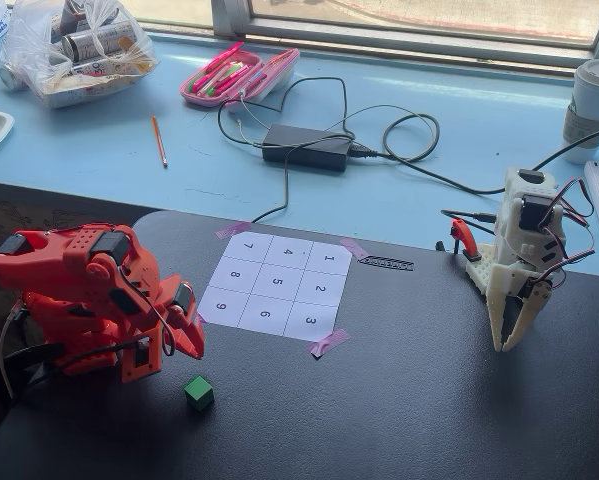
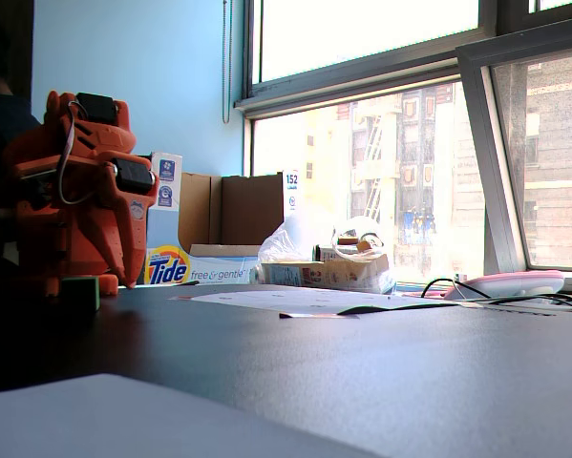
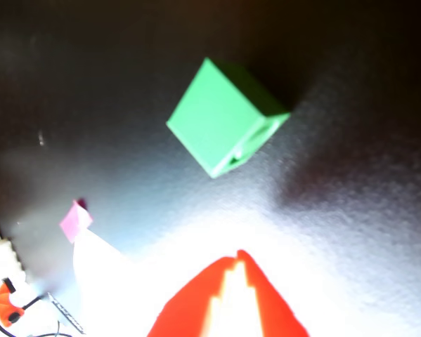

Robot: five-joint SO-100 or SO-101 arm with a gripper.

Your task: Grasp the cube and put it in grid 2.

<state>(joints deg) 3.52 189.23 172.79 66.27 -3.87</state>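
Observation:
The green cube [image 1: 199, 392] lies on the black table in front of the numbered sheet, off the paper. It also shows in the wrist view [image 3: 221, 116] and, dark, in a fixed view [image 2: 78, 291]. My orange gripper [image 1: 193, 344] hangs just above and left of the cube, apart from it. In the wrist view the gripper [image 3: 237, 258] has its red jaws closed together and empty, pointing at the cube. Grid 2 [image 1: 320, 289] is the middle cell of the sheet's right column, empty.
A white arm [image 1: 519, 270] stands at the table's right edge. Pink tape [image 1: 328, 343] holds the sheet's corners. A power brick with cables [image 1: 306, 147], a pink pencil case [image 1: 239, 75] and a bag [image 1: 74, 45] lie on the blue sill behind.

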